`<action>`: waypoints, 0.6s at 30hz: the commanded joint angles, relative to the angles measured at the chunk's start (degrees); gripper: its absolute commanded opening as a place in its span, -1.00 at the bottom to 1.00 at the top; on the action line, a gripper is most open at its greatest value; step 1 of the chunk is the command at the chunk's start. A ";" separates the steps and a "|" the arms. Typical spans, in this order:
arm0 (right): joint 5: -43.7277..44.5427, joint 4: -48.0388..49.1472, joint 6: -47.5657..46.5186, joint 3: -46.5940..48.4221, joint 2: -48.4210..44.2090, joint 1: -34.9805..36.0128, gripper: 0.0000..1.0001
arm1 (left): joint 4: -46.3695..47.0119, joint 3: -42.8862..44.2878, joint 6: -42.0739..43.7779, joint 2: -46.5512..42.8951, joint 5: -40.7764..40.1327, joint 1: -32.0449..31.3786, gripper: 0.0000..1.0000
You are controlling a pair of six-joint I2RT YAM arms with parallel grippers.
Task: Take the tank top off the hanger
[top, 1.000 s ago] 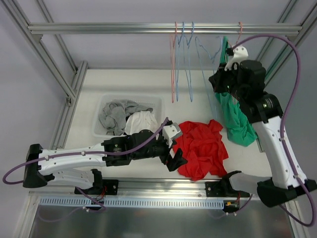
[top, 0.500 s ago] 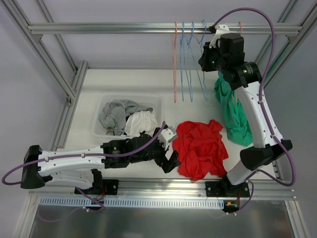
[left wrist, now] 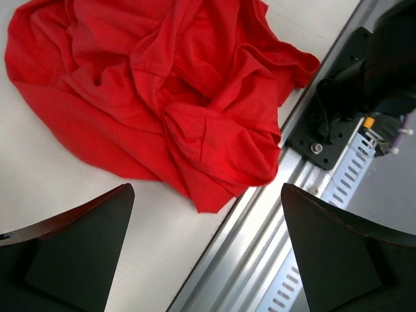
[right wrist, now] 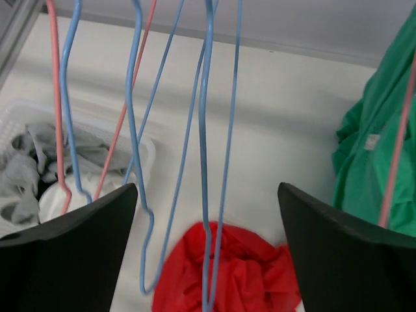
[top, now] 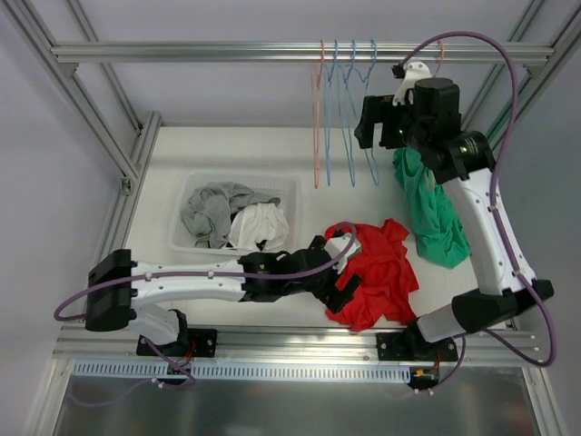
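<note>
A red tank top lies crumpled on the table near the front edge. A green garment hangs at the right on a pink hanger. Bare blue hangers and a pink one hang from the top rail. My right gripper is open high up by the rail, with a blue hanger dangling free between its fingers. My left gripper is open and holds nothing, low over the red top's near edge.
A white basket with grey and white clothes stands at the left of the table. The aluminium front rail and an arm base mount lie just beyond the red top. Frame posts flank the table.
My right gripper has opened and drawn back a little from the rail, leaving the blue hanger hanging there. My left arm has reached down, to the red top's near edge.
</note>
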 commanded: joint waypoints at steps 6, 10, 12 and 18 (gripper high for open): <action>1.27 -1.93 -0.52 -17.07 -32.98 -0.97 0.99 | 1.34 15.05 -1.08 21.50 -2.40 -0.40 0.97; -2.49 -4.03 -0.08 -22.97 -45.29 -0.89 0.99 | 1.08 22.96 0.32 30.39 -6.43 -0.31 0.97; -5.48 -5.53 0.10 -24.55 -50.47 -0.97 0.99 | 1.08 26.91 1.03 34.78 -10.64 -0.31 0.97; -9.45 -8.95 -0.43 -24.21 -56.56 -0.89 0.99 | 0.90 36.49 5.16 45.76 -17.87 -0.05 0.97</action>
